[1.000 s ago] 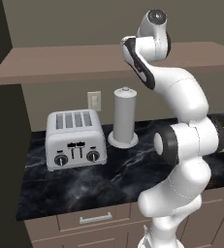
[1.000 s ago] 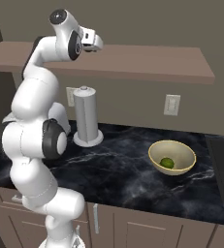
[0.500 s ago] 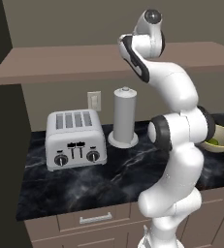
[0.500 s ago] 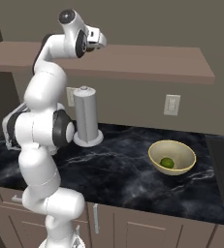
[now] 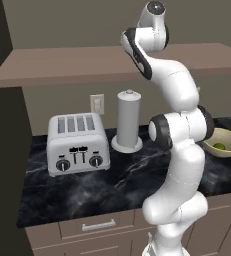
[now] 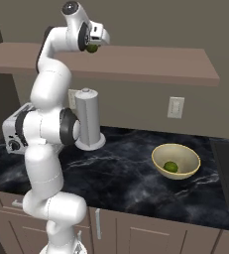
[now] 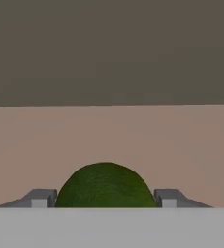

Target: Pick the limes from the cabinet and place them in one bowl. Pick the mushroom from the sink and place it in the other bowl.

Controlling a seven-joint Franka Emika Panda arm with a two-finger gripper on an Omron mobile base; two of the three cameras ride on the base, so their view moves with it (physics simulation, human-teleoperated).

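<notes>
Green lime (image 7: 104, 186) — between tool (image 7: 104, 198) fingers

Pincer (image 6: 92, 45) over cabinet (image 6: 150, 64) grips lime (image 6: 91, 48); second lime (image 6: 171, 166) in bowl (image 6: 176, 161).

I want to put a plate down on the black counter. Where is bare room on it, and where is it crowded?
Bare marble lies between the paper towel holder and the pale bowl, and along the front edge of the counter. It is crowded at the left, where the toaster stands close beside the holder. The bowl already holds a lime.
</notes>
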